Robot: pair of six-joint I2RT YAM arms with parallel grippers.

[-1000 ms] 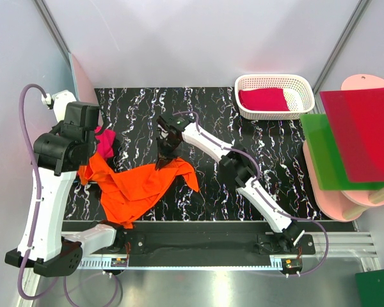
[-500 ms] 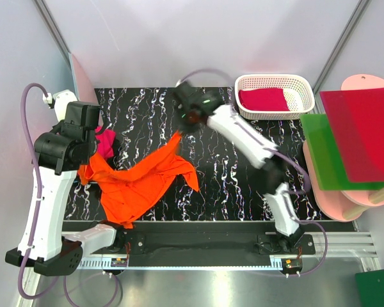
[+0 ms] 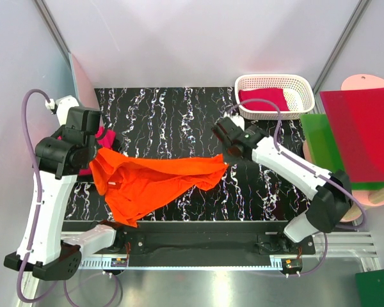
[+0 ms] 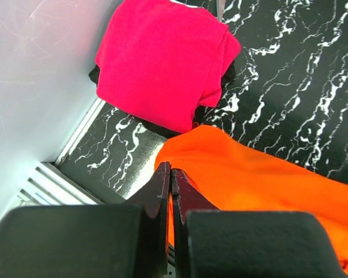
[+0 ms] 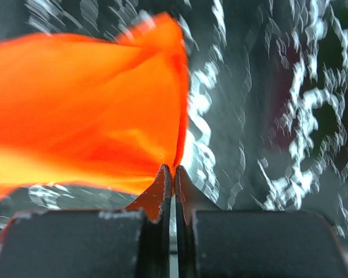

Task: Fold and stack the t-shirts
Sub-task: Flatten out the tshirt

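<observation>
The orange t-shirt [image 3: 160, 179] hangs stretched across the black marbled table between both grippers. My left gripper [image 4: 171, 169] is shut on its left edge [image 4: 267, 185]; from above it sits at the shirt's left end [image 3: 95, 158]. My right gripper [image 5: 173, 168] is shut on the shirt's right corner [image 5: 87, 110], seen from above at the shirt's right end [image 3: 226, 160]. A folded magenta t-shirt [image 4: 162, 58] lies at the table's left edge, mostly behind the left arm in the top view [image 3: 104, 137]. Another crimson t-shirt [image 3: 262, 100] lies folded in the white basket [image 3: 272, 81].
Red plastic sheet [image 3: 365, 131] and green plastic sheet [image 3: 326, 153] rest on pale pink boards [image 3: 333, 198] at the right. The white basket stands at the back right. Grey walls close in the left side [image 4: 35, 87] and the back.
The right gripper swung from mid-table up to the back, then right and down, pulling the orange shirt's corner with it. The shirt went from crumpled to stretched wide. The left arm barely shifted.
</observation>
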